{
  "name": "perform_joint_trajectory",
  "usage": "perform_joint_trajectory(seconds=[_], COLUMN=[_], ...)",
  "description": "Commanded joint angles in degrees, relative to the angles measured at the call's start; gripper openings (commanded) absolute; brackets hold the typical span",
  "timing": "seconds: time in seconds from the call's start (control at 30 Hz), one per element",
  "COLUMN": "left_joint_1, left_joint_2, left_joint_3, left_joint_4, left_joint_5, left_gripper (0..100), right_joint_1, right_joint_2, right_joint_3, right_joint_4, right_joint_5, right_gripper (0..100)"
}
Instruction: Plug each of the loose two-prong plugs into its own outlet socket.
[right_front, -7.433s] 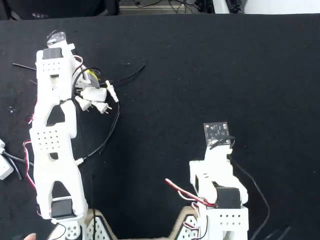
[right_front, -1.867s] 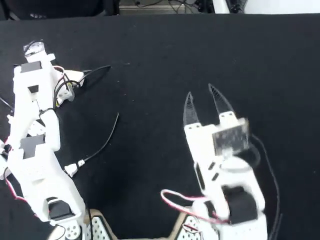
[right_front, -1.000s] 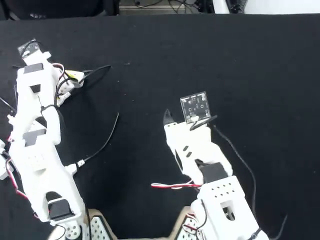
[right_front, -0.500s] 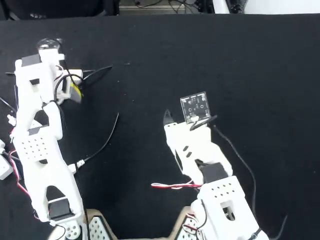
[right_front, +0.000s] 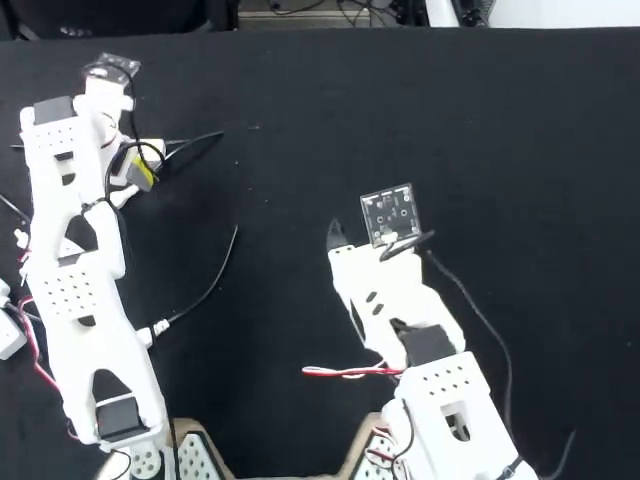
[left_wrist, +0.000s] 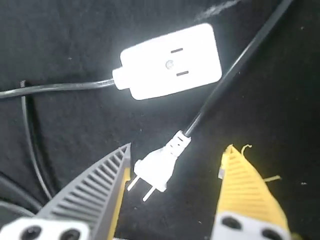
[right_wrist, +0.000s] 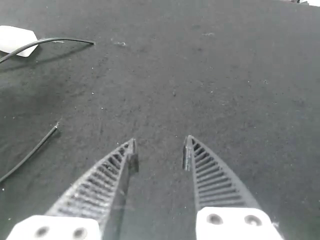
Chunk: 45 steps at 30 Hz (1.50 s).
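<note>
Alignment is the whole matter here. The left gripper (left_wrist: 178, 148) hangs over the far left corner of the table (right_front: 500, 130) with its jaws wide, one finger grey and one yellow. The white two-prong plug (left_wrist: 156, 169) lies on the cloth in the gap between them, touching neither and nearer the grey side.

The plug's long axis runs roughly along the gripper's own reach, a little skewed. Its prongs (left_wrist: 136, 183) point back toward the gripper's base, and the black cable (left_wrist: 222, 85) leaves the other end and passes beside the outlet socket (left_wrist: 170, 60). That socket, a flat white block with its slots facing up, lies just beyond the fingertips, apart from the plug.

So the prongs face away from the socket they should enter. My reading is that closing on the plug body is the step in hand. The plug would then need turning end for end and tipping prongs-down before it can go in. The skew could let a finger nudge the plug aside instead of pinching it.

The right gripper (right_wrist: 160, 144) sits near the middle of the table toward the near edge, jaws moderately apart and holding nothing. It is well apart from plug and socket, so the left arm is clearly the nearer. Another small white connector (right_front: 157, 328) lies at a cable's end beside the left arm, too small to tell whether it is a plug.
</note>
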Motion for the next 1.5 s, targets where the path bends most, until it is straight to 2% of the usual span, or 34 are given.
perform_joint_trajectory(seconds=[0.0, 0.2, 0.33, 0.43, 0.6, 0.77, 0.93, 1.17, 1.47], left_joint_1=[-1.01, -1.19, -1.10, -1.01, -0.66, -1.27, -4.79, -8.92, -14.73], left_joint_2=[2.02, 10.11, 13.45, 15.47, 18.11, 18.11, 17.23, 8.53, -12.66], left_joint_3=[-4.88, -14.73, -21.85, -24.84, -25.71, -31.43, -37.76, -28.44, -7.08], left_joint_4=[-0.62, 0.62, 5.19, 9.23, 15.38, 21.01, 20.92, 21.01, 20.92], left_joint_5=[-1.93, -1.32, -1.58, -1.76, -1.85, -1.58, -1.32, -1.85, -12.13], left_gripper=[29, 28, 28, 22, 3, 3, 3, 3, 3], right_joint_1=[-0.79, -0.53, -0.53, -0.53, -0.53, -0.53, -0.53, -0.53, -0.53], right_joint_2=[0.57, 0.57, 0.66, 0.66, 0.66, 0.66, 0.57, 0.48, 0.48], right_joint_3=[-0.22, -0.22, -0.22, -0.22, -0.22, -0.22, -0.22, -0.22, -0.22], right_joint_4=[-1.49, -1.49, -1.49, -1.49, -1.49, -1.49, -1.49, -1.58, -1.58], right_joint_5=[-0.35, -0.35, -0.35, -0.35, -0.35, -0.35, -0.35, -0.35, -0.35], right_gripper=[14.2, 14.2, 14.2, 14.2, 14.2, 14.2, 14.2, 14.2, 14.2])
